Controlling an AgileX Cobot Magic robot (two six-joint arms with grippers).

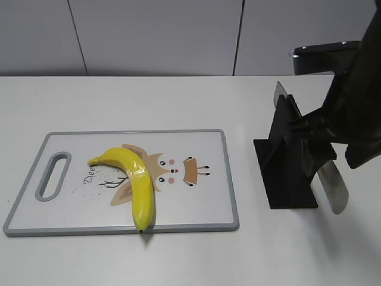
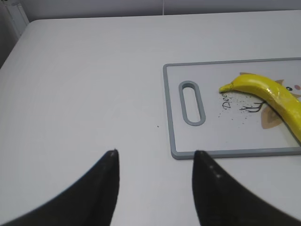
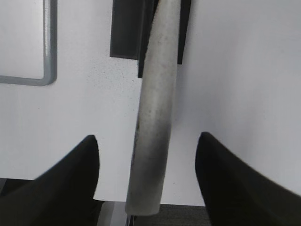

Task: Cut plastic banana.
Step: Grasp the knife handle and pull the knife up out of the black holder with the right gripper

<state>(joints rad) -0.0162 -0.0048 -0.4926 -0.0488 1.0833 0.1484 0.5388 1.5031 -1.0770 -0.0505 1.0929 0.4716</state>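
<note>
Exterior view: the plastic banana lies at lower left of the frame on a white cutting board with a grey rim, across a cartoon deer print; script beside it begins "Dee", the rest hidden. At right, a knife sits in a black stand on the white table, with the right arm over it.

In the left wrist view, the left gripper hovers wide open and empty at the bottom of the frame, short of the board's handle slot.

In the right wrist view, the right gripper is spread wide, its fingers either side of the knife's grey handle without touching it.
</note>
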